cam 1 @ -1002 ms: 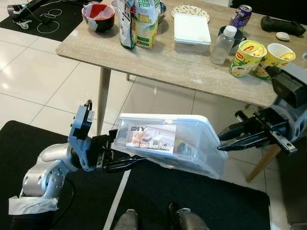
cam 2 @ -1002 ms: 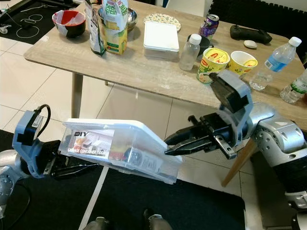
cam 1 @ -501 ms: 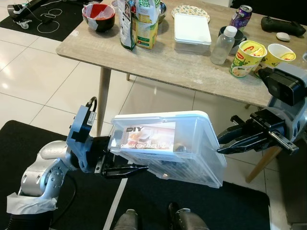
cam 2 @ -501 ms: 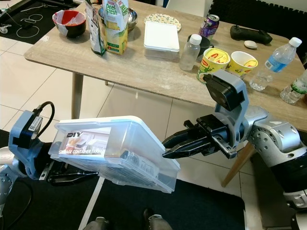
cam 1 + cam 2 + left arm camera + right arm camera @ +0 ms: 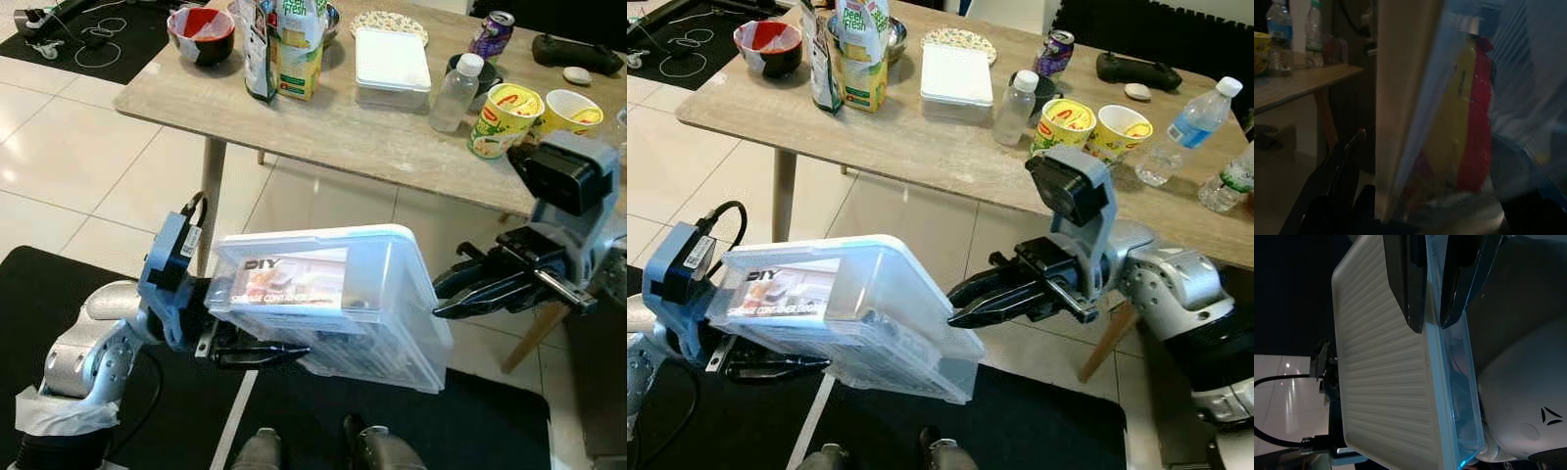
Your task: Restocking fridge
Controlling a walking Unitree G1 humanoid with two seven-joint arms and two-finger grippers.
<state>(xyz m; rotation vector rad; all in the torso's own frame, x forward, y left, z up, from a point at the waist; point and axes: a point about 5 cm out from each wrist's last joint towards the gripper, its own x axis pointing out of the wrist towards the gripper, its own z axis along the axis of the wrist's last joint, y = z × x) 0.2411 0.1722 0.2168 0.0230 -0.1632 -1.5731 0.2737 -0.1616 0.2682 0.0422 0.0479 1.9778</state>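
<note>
We hold a clear plastic storage container with a white lid and paper label (image 5: 333, 299) tilted in the air below the near edge of the light wooden table (image 5: 333, 127), above black mat and white tile. Left gripper (image 5: 263, 352) is at its left end, fingers spread wide around it. Right gripper (image 5: 965, 304) sits at the container's right edge; in the right wrist view its black fingers (image 5: 1405, 284) straddle the rim, slightly parted, contact unclear. Table leg stands close behind. On the table: yellow noodle cups (image 5: 505, 117), clear bottle (image 5: 456, 93), white box (image 5: 392, 64), juice carton (image 5: 297, 49). Left wrist view shows yellow-red contents inside.
</note>
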